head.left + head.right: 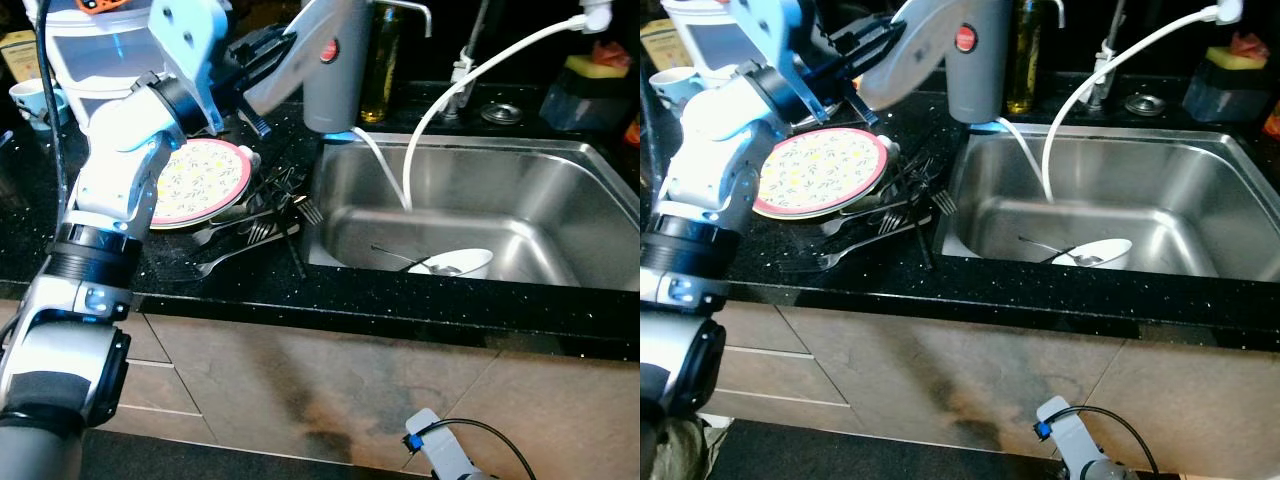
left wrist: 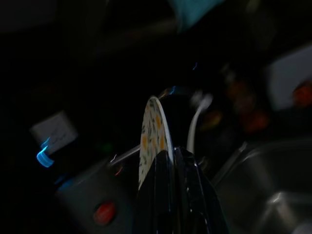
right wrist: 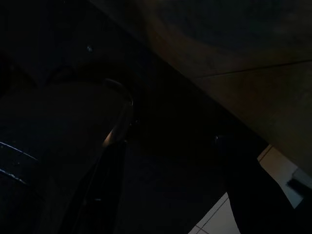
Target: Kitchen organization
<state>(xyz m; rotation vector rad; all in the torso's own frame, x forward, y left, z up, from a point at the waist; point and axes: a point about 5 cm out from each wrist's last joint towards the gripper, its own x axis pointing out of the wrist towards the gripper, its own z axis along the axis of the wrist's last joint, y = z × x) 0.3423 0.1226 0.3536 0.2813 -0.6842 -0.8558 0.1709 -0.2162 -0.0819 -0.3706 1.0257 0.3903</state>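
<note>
A round plate [image 1: 200, 180] with a leaf pattern and a pink rim rests tilted on the black counter [image 1: 170, 285], leaning over several forks [image 1: 250, 235]. My left arm reaches over it from the left. My left gripper [image 1: 250, 125] holds another plate high above the counter. In the left wrist view the plate [image 2: 153, 141] stands edge-on between the black fingers [image 2: 192, 195], which are shut on it. In the steel sink [image 1: 560, 165] lies a white bowl [image 1: 465, 262] with a spoon [image 1: 400, 258]. My right arm [image 1: 440, 455] hangs idle low by the cabinet.
A grey appliance [image 1: 330, 70] with a red button stands at the sink's left corner, close beside my left gripper. A white hose [image 1: 440, 100] arcs into the sink. An oil bottle [image 1: 380, 70], a white container [image 1: 80, 50] and a cup [image 1: 30, 100] line the back.
</note>
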